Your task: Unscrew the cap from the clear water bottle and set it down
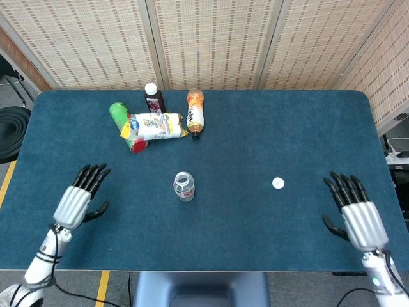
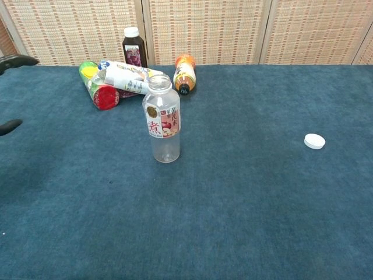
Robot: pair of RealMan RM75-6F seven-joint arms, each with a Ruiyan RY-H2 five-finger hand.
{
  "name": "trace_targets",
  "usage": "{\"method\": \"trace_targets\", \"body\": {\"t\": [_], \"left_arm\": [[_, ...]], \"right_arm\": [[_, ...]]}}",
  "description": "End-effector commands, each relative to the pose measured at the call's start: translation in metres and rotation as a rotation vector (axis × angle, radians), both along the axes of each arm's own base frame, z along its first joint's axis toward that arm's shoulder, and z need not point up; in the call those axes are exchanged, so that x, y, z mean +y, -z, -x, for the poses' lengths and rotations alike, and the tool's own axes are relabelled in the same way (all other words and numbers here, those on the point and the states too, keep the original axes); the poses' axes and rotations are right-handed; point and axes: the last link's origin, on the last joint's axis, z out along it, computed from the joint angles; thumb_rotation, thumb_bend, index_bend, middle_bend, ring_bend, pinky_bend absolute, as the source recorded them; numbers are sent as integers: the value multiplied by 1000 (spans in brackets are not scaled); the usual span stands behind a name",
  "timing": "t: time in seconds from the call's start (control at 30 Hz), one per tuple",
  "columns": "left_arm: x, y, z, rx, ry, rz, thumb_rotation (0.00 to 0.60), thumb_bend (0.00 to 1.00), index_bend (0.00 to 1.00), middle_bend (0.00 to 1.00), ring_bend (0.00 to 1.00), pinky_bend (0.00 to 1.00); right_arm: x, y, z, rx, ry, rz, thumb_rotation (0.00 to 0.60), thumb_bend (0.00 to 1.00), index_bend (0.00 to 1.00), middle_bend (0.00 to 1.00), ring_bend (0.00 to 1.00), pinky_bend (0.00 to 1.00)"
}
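Observation:
The clear water bottle point(image 1: 183, 186) point(image 2: 162, 119) stands upright near the middle of the blue table, its mouth uncapped. Its white cap point(image 1: 278, 183) point(image 2: 314, 141) lies flat on the cloth well to the right of it. My left hand point(image 1: 80, 196) hovers open near the table's front left, fingers spread, far from the bottle; only its dark fingertips point(image 2: 13, 60) show at the left edge of the chest view. My right hand point(image 1: 354, 210) is open at the front right, beyond the cap, holding nothing. It is out of the chest view.
At the back left lies a cluster: a green can point(image 1: 120, 115), a white plastic-wrapped packet point(image 1: 155, 125) on its side, an upright dark juice bottle point(image 1: 153, 97) and an orange bottle point(image 1: 195, 112) lying down. A black round object point(image 1: 9, 131) sits off the table's left edge.

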Motion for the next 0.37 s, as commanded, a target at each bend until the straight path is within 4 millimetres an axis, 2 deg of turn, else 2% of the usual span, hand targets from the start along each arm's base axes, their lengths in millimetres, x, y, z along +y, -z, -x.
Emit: {"method": "trace_targets", "body": {"t": [0.03,0.17,0.37], "left_arm": [[-72,-29,47,234,-137,-162,600,371,0,0,0,0],[-80,-31,46,217,-115,-119,600,371,0,0,0,0],[-80,-32,46,196,-117,-106,600,371,0,0,0,0]], "right_arm": [[27,4,15,26,26,23,549,268,0,0,0,0],[27,-4,14,-7,15,70,546,268,0,0,0,0],[23,-4,19,-8,39,56,546,268,0,0,0,0]]}}
